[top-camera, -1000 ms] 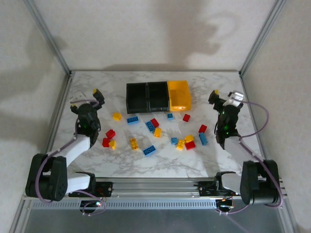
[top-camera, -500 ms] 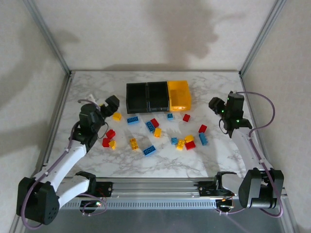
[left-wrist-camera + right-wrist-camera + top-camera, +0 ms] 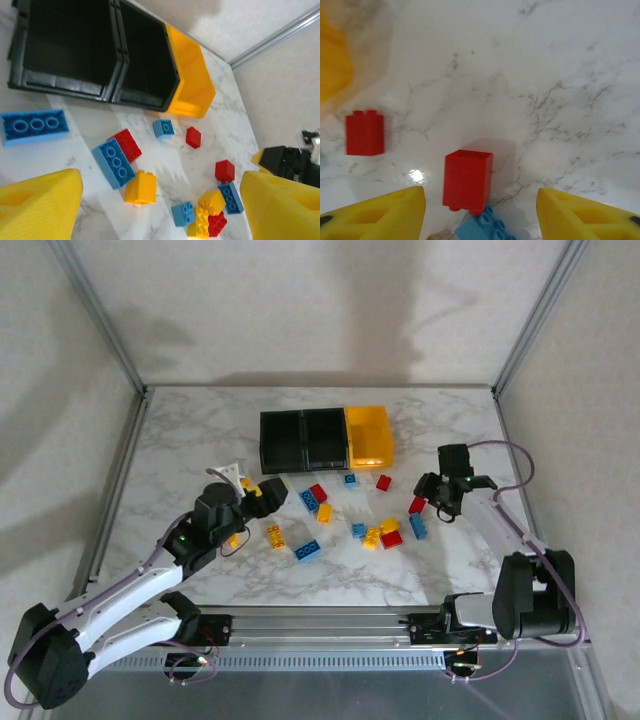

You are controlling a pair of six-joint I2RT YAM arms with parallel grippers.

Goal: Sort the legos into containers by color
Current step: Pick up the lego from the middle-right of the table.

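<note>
The legos lie scattered on the marble table in front of the containers: two black bins (image 3: 302, 438) and a yellow-orange bin (image 3: 368, 434) joined in a row. My left gripper (image 3: 262, 490) hovers open over the left of the scatter. In its wrist view, between its fingers (image 3: 40, 205), lie a yellow brick (image 3: 141, 188), a blue oblong brick (image 3: 114, 162) and a red brick (image 3: 127, 145). My right gripper (image 3: 482, 215) is open and low over a red brick (image 3: 467, 180), which stands between its fingers untouched, with a blue brick (image 3: 485, 227) against it.
Another red brick (image 3: 365, 132) lies left of the right gripper. A cluster of yellow, blue and red bricks (image 3: 378, 533) sits mid-table, with a blue oblong (image 3: 308, 550) nearer the front. Metal frame posts (image 3: 528, 330) rise at the back corners.
The left arm swung from the table's left side in over the bricks. The right arm came in from the right and lowered to the red brick. Both sets of jaws narrowed somewhat.
</note>
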